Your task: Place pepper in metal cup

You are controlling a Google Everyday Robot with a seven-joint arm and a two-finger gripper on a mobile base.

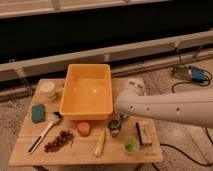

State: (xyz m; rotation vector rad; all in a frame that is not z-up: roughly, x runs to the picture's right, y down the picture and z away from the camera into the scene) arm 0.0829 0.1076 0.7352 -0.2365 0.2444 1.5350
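Observation:
The metal cup (115, 129) stands on the wooden table (75, 152), just in front of the yellow bin's right corner. My white arm reaches in from the right, and its bulky end hides most of the gripper (119, 119), which hangs right over the cup's mouth. A dark green bit, the pepper (114, 124), shows at the cup's rim directly under the gripper. The gripper is shut on it. I cannot tell how deep the pepper sits in the cup.
A yellow bin (87, 92) fills the table's back middle. Around the cup are an orange-red fruit (83, 128), a corn cob (100, 143), a light green cup (131, 145) and a brown block (143, 133). Grapes (59, 141), a brush (44, 134), a sponge (37, 113) and a bowl (48, 89) lie to the left.

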